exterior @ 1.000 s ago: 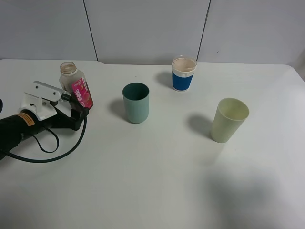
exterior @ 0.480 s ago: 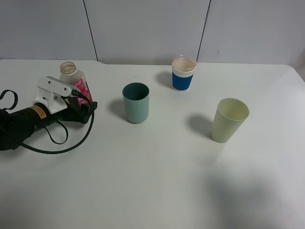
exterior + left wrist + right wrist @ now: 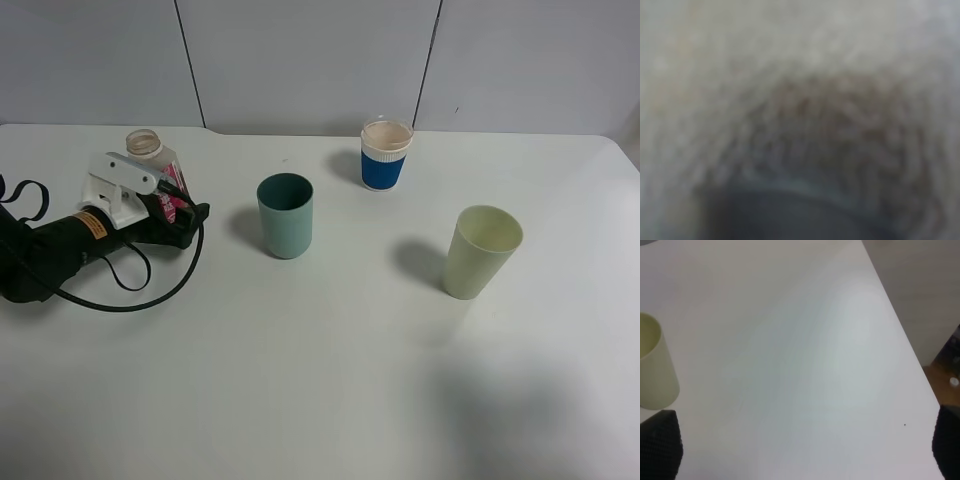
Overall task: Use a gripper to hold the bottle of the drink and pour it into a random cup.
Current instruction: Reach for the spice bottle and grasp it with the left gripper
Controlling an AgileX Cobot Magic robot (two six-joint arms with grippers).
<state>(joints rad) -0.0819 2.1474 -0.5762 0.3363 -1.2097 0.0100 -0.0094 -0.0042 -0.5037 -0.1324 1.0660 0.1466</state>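
Left gripper (image 3: 160, 200), white and boxy on a black sleeved arm (image 3: 45, 260) with an orange tag, lies low over the table (image 3: 330, 380) at its left side and straddles the bottle (image 3: 146, 147) with its black jaws. Whether the jaws press the bottle or merely flank it I cannot tell, and the left wrist view is only a pale and brownish blur. The bottle is small and clear, with a wide capless neck and a pink-magenta label; it stands upright near the table's far left edge, its lower body hidden behind the gripper, so the liquid cannot be made out. A black cable (image 3: 130, 292) loops on the table in front of the arm. The teal cup (image 3: 285, 215), plain and slightly tapered with a dark inside, stands upright to the right of the bottle, apart from it. A blue-banded cup (image 3: 386, 155) stands farther back, and a yellow-green cup (image 3: 482, 250) well to the right. Right gripper (image 3: 803, 442) hangs with its dark fingertips spread wide and nothing between them, beside the yellow-green cup. The table is plain matt white; behind it runs a grey panelled wall (image 3: 300, 60), and past its right edge a strip of brown floor (image 3: 940, 377) shows.
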